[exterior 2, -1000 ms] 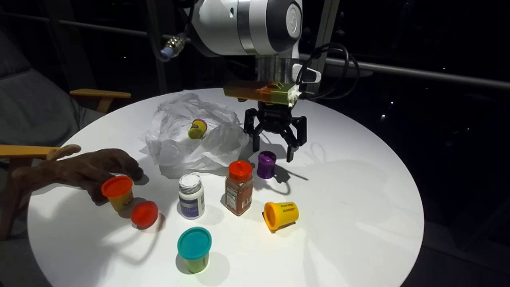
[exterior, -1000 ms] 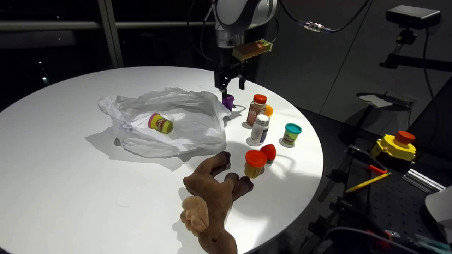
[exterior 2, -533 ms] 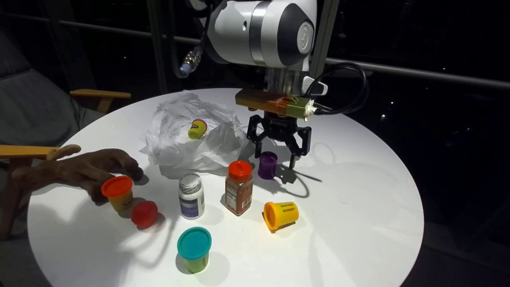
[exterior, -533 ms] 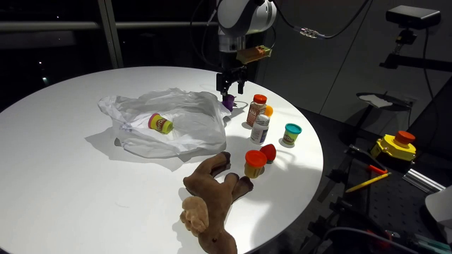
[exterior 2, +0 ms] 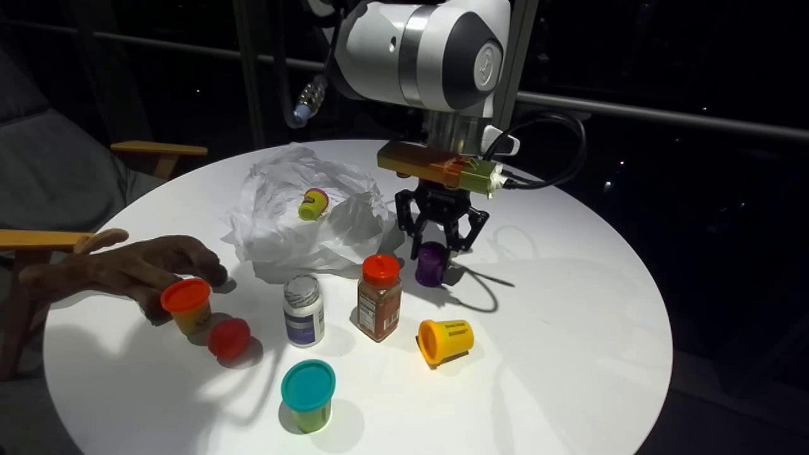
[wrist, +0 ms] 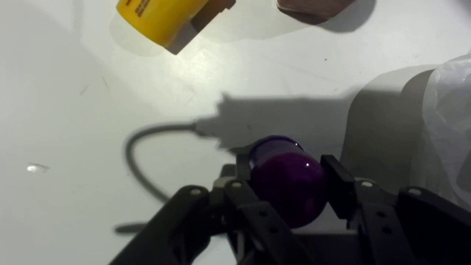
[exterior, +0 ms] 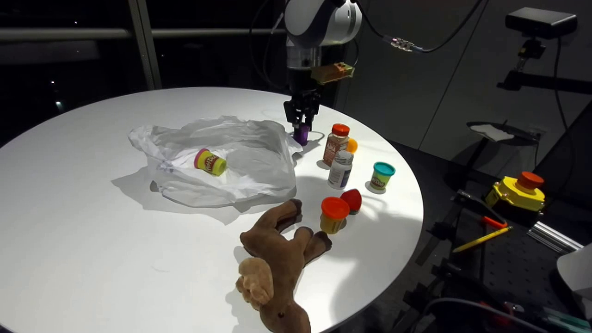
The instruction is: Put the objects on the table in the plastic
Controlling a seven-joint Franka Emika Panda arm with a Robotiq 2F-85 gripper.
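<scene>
My gripper (wrist: 287, 169) points down around a purple container (wrist: 289, 189), with a finger pressed to either side of it. The container stands upright on the table beside the white plastic bag (exterior 2: 278, 234). Inside the crumpled, open bag lies a yellow tub with a pink lid (exterior: 210, 162). Other objects are on the table: a red-capped spice jar (exterior 2: 379, 306), a white bottle (exterior 2: 304, 319), a yellow cup (exterior 2: 452, 340) on its side, a teal-lidded tub (exterior 2: 308, 392), a red-lidded tub (exterior 2: 188, 306), a red rounded object (exterior 2: 229, 339) and a brown plush animal (exterior: 277, 254).
The round white table (exterior: 92, 259) has its edge not far beyond the teal-lidded tub. In the wrist view, the bag's side (wrist: 450, 121) rises close to the right finger. A wooden-armed chair (exterior 2: 50, 170) stands outside the table.
My gripper has come down over the purple container, and its fingers have moved together from wide apart onto the container's sides. The other objects stay where they were.
</scene>
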